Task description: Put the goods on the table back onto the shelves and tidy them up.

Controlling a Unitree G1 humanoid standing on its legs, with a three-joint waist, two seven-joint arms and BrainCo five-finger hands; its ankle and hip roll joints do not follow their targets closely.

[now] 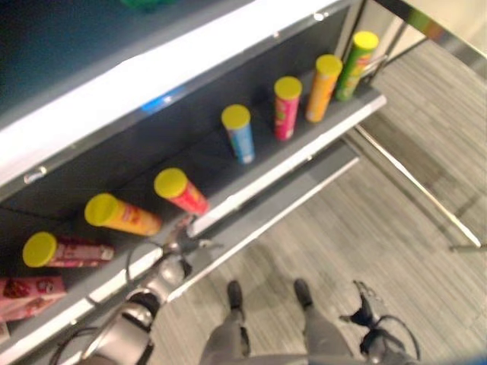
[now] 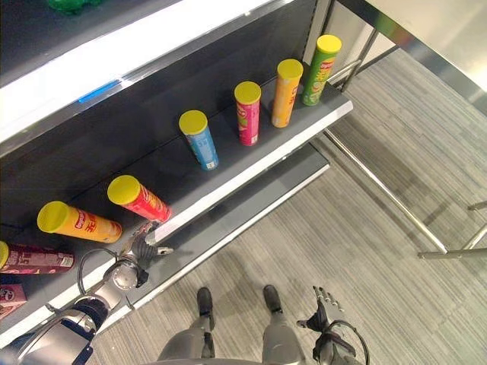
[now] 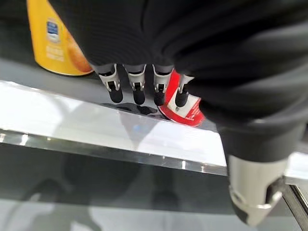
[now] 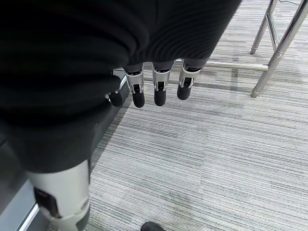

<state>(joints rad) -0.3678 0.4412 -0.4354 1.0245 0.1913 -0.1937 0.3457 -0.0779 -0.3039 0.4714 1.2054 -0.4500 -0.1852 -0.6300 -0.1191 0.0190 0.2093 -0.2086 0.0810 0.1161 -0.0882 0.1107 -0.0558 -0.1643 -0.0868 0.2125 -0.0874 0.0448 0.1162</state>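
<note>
Several tall tube cans with yellow lids stand in a row on the grey shelf board (image 2: 225, 172): an orange one (image 2: 80, 220), a red one (image 2: 141, 199), a blue one (image 2: 199, 138), a pink one (image 2: 248, 112), a yellow-orange one (image 2: 286, 91) and a green one (image 2: 321, 68). My left hand (image 2: 143, 245) is at the shelf's front edge, just before the red can (image 3: 186, 109), open and holding nothing; its fingertips (image 3: 137, 94) hang over the white edge strip. My right hand (image 2: 321, 308) hangs low over the carpet, open and holding nothing.
A maroon can (image 2: 34, 258) and pink boxes (image 1: 27, 295) sit at the shelf's left end. A lower grey shelf (image 2: 251, 209) juts out beneath. Metal table legs (image 4: 281, 45) stand on the striped carpet to the right.
</note>
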